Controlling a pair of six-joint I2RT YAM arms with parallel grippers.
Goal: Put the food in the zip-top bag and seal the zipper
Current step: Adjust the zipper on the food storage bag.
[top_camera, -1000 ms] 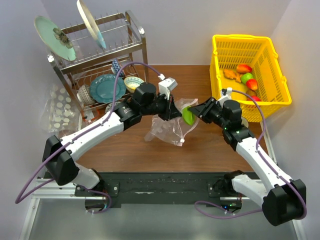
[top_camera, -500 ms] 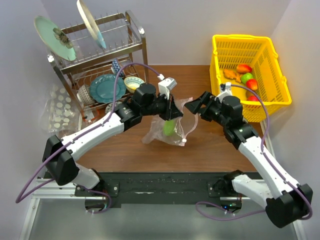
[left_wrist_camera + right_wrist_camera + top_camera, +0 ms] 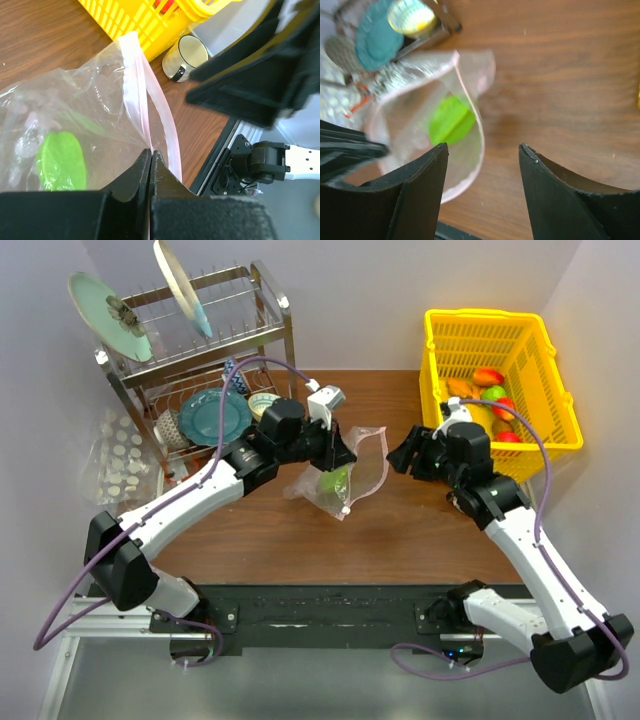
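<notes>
The left gripper has its fingers pressed together on the bag, pinching the clear plastic right at the pink strip along its mouth. The bag hangs from that grip above the middle of the table; whether its lower corner rests on the wood cannot be told. One green piece of food lies inside it, seen through the crinkled plastic in both wrist views. From the right wrist the mouth stands open in a loop, facing the right gripper.

The right gripper is just beside the bag on its right, fingers spread and holding nothing – bare wood and the edge of the bag's mouth show between them. Its wrist lies across the near left corner of the yellow basket, hiding part of that wall, and its purple cable arcs over the basket's front.

The rest of the food – red, green and orange pieces – sits in the basket at the far right of the table. A pale mug stands next to the basket in the left wrist view; the top view does not show it.

Behind the left arm is a metal dish rack with two plates leaning on top, a blue plate and a small bowl below. A clear packet of white discs lies at the far left, well apart from the bag.
</notes>
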